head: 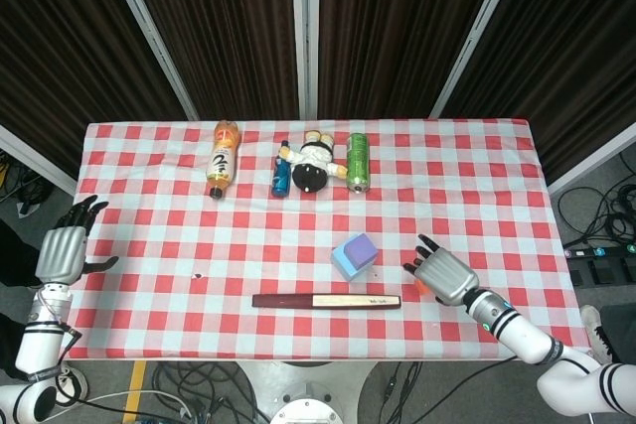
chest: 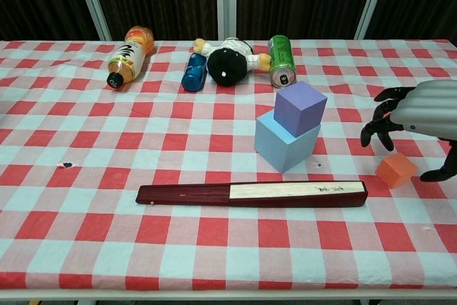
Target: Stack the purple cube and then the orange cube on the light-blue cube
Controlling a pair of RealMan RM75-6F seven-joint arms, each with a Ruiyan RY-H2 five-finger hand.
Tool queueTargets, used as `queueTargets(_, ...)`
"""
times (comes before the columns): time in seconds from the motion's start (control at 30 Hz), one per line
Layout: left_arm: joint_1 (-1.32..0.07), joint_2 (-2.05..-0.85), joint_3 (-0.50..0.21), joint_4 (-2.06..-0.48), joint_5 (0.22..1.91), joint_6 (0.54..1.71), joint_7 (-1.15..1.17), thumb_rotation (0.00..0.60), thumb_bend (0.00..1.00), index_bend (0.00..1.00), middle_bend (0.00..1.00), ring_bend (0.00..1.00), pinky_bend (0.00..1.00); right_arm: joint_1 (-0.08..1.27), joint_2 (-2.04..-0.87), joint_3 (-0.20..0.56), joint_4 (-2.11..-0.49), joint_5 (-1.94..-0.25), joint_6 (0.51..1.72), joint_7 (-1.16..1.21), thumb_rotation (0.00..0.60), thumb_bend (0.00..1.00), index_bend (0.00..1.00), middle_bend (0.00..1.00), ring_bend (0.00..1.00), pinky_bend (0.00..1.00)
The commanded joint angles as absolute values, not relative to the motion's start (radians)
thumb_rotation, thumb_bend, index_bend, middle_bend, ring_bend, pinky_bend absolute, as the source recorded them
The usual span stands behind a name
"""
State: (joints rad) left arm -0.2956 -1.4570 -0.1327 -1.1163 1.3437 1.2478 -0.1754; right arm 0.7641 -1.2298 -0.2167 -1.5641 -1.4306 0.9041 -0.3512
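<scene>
Two of the three cubes were already stacked on the checked table (chest: 86, 212): the purple cube (chest: 300, 108) sat on the light-blue cube (chest: 286, 141), turned a little askew so its corners did not line up with those below. Taking that stack as the landmark, a long dark closed fan (chest: 251, 193) lay just in front of it, and a row of toppled items lay well behind it: an orange drink bottle (chest: 129, 55), a blue can (chest: 193, 71), a black-and-white plush doll (chest: 227, 62) and a green can (chest: 282, 60).

To the right of the stack, the right hand (chest: 418, 130) hovered over the orange cube (chest: 396, 170), fingers spread and curled downward, thumb on the right side. It appeared not to be touching the cube yet, though the head view hid most of the cube under the hand (head: 442, 275). Far to the left of the stack, the left hand (head: 64, 250) waited at the table edge, spread and holding nothing.

The step in hand looked like grasping the orange cube. A good grasp would likely take two opposite flat faces between thumb and fingers, centred, leaving the bottom face free. Because the purple cube sat rotated and offered a small top, the lift probably needed to clear it fully, then lower the orange cube straight down, square and gentle, to avoid nudging the stack.
</scene>
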Motion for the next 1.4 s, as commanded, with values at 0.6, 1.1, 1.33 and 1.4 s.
queueTargets(0.6,-0.296,-1.46,-0.134,-1.107,1.336,1.237,-0.179,0.6,0.09,0.22,0.18,0.13,0.24,0.737,-1.296,-0.152,-1.486,-1.447,0.833,-0.338,0.6,0.12,0.25,0.44,0.16,0.05)
queueTargets(1.1,-0.294,-1.457,-0.137,-1.108,1.335,1.237,-0.189,0.6,0.09,0.22,0.18,0.13,0.24,0.71,-1.228,-0.102,-1.559,-1.438,0.872,-0.372,0.6,0.18,0.25,0.51,0.19,0.06)
queueTargets(1.33,-0.295,-1.455,-0.135,-1.114,1.34,1.239,-0.189,0.6,0.09,0.22,0.18,0.13,0.24,0.729,-1.056,-0.019,-1.747,-1.416,0.924,-0.412,0.6,0.18,0.25,0.51,0.19,0.06)
queueTargets(1.4,-0.294,-1.453,-0.134,-1.118,1.345,1.245,-0.188,0.6,0.09,0.22,0.18,0.13,0.24,0.752,-1.013,0.018,-1.803,-1.399,0.914,-0.402,0.6,0.18,0.25,0.51,0.19,0.07)
